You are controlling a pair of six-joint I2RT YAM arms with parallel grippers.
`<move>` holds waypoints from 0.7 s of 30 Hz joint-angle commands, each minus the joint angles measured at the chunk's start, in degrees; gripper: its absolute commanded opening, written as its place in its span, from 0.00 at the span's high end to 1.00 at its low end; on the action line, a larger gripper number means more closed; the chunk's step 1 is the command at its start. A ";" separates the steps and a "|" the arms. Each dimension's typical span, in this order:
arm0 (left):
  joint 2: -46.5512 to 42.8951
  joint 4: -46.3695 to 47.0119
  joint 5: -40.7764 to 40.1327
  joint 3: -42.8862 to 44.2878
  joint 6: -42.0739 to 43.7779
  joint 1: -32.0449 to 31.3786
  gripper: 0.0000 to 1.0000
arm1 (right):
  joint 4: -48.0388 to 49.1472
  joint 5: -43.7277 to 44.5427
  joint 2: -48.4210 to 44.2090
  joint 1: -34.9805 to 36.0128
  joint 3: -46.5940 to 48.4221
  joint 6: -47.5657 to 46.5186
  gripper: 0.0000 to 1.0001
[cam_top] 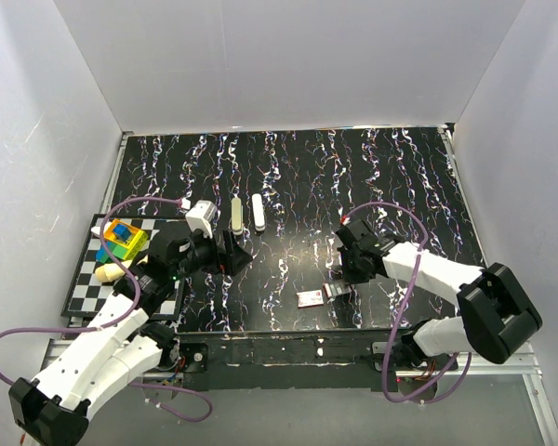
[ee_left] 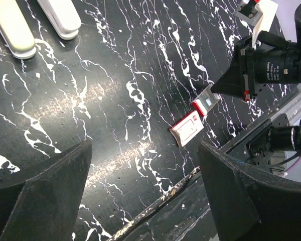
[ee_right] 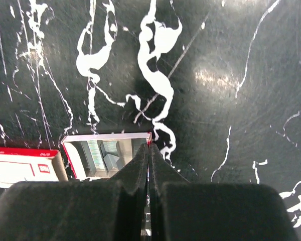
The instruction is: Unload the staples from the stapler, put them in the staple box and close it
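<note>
Open tray of the staple box faces up on the tabletop, just left of your right tool [ee_right: 149,149]. That tool's tips are pressed together at the tray's right-hand rim. Your left tool [ee_left: 143,150] hangs spread wide, well away from it. Risk: closed tips push rather than pinch, so the light staple box may slide or flip, scattering staples.

Both arms have white moulded link shells set between black joint housings. The left arm [cam_top: 102,358] bears a small white block [cam_top: 201,216] at its wrist. The right arm [cam_top: 437,269] shows a bulky black joint housing [cam_top: 498,311]. Purple cables loop from each wrist: left cable [cam_top: 135,198], right cable [cam_top: 386,203]. Left gripper [ee_left: 144,144] and right gripper [ee_right: 149,149] have matt black, wedge-shaped jaws with smooth faces.
</note>
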 commanded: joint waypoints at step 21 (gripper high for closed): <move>11.48 3.47 -3.92 -3.42 -9.22 -10.41 0.39 | -2.18 -0.54 -6.33 3.09 -5.23 6.46 0.99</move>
